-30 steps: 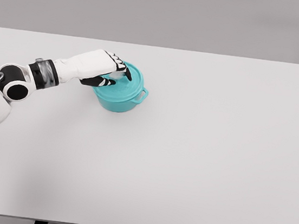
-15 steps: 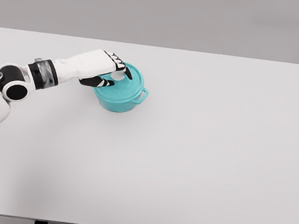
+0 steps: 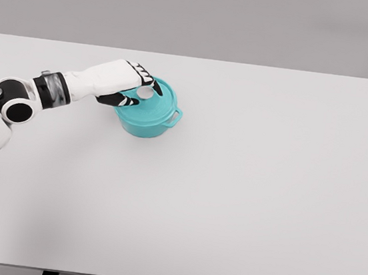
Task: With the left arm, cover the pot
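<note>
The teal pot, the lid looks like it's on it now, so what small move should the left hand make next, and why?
Probably lift the left hand up and back toward the table's left side. The lid looks seated level on the teal pot, its pale knob showing between thumb and fingers rather than clamped, so covering looks done. A straight lift should avoid nudging the lid.

Lid (image 3: pixel 153 102) sits on pot (image 3: pixel 147 123), left hand (image 3: pixel 132 81) just behind-left

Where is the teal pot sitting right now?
The teal pot sits on the white table, left of centre toward the far edge, with the left hand over its lid.
</note>
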You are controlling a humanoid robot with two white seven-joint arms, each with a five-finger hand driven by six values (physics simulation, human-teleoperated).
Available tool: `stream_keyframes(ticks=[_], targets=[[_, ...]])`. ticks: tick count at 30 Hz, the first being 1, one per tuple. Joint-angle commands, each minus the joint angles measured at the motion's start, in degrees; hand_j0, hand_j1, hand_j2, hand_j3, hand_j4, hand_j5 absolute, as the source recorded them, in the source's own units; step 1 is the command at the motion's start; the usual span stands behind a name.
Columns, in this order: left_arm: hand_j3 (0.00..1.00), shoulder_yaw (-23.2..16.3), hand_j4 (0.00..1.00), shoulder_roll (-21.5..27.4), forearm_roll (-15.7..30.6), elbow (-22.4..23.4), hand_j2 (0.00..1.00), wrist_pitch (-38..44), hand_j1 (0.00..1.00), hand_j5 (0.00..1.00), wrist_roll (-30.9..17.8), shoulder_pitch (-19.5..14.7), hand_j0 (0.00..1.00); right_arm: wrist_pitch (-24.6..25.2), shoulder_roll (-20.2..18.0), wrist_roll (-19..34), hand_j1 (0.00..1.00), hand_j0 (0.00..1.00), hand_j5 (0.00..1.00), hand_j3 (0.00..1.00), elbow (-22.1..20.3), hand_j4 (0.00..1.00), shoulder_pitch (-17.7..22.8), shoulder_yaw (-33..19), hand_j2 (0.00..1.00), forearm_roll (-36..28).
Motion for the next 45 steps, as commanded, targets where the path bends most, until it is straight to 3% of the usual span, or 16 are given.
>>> stream_keyframes(ticks=[1, 16, 23, 30, 36, 38, 39, 42, 45], targets=[[0.68, 0.1, 0.68, 0.1, 0.4, -0.1, 0.68, 0.1, 0.68, 0.68, 0.1, 0.0, 0.68, 0.0, 0.0, 0.0, 1.00, 1.00, 1.00, 1.00, 0.1, 1.00, 0.0, 0.0, 1.00, 0.0], [0.69, 0.4, 0.69, 0.7, 0.8, -0.7, 0.69, 0.1, 0.69, 0.69, 0.0, -0.1, 0.69, 0.0, 0.0, 0.0, 1.00, 1.00, 1.00, 1.00, 0.0, 1.00, 0.0, 0.0, 1.00, 0.0], [0.69, 0.5, 0.69, 3.1, 1.1, -1.4, 0.69, 0.1, 0.69, 0.69, 0.0, -0.1, 0.69, 0.0, 0.0, 0.0, 1.00, 1.00, 1.00, 1.00, 0.0, 1.00, 0.0, 0.0, 1.00, 0.0], [0.69, 1.3, 0.69, 7.3, 1.3, -8.2, 0.69, 0.1, 0.69, 0.69, 0.0, 0.4, 0.69, 0.0, 0.0, 0.0, 1.00, 1.00, 1.00, 1.00, 0.0, 1.00, 0.0, 0.0, 1.00, 0.0], [0.81, 6.9, 0.81, 16.6, 1.6, -11.0, 0.81, 0.1, 0.81, 0.81, 0.0, 2.4, 0.81, 0.0, 0.0, 0.0, 1.00, 1.00, 1.00, 1.00, 0.1, 1.00, 0.0, 0.0, 1.00, 0.0], [0.97, 13.6, 0.97, 18.2, 2.0, -11.3, 0.97, 0.1, 0.97, 0.97, 0.0, 7.0, 0.97, 0.0, 0.0, 0.0, 1.00, 1.00, 1.00, 1.00, 0.1, 1.00, 0.0, 0.0, 1.00, 0.0], [1.00, 16.8, 1.00, 18.2, 2.0, -11.8, 1.00, 0.1, 1.00, 1.00, 0.0, 9.3, 1.00, 0.0, 0.0, 0.0, 1.00, 1.00, 1.00, 1.00, 0.0, 1.00, 0.0, 0.0, 1.00, 0.0], [1.00, 23.5, 1.00, 18.9, 1.9, -13.4, 1.00, 0.1, 1.00, 1.00, -0.2, 14.7, 1.00, 0.0, 0.0, 0.0, 1.00, 1.00, 1.00, 1.00, 0.0, 1.00, 0.0, 0.0, 1.00, 0.0], [1.00, 23.0, 1.00, 18.9, 1.1, -13.3, 1.00, 0.1, 1.00, 1.00, -0.3, 15.5, 1.00, 0.0, 0.0, 0.0, 1.00, 1.00, 1.00, 1.00, 0.0, 1.00, 0.0, 0.0, 1.00, 0.0]])
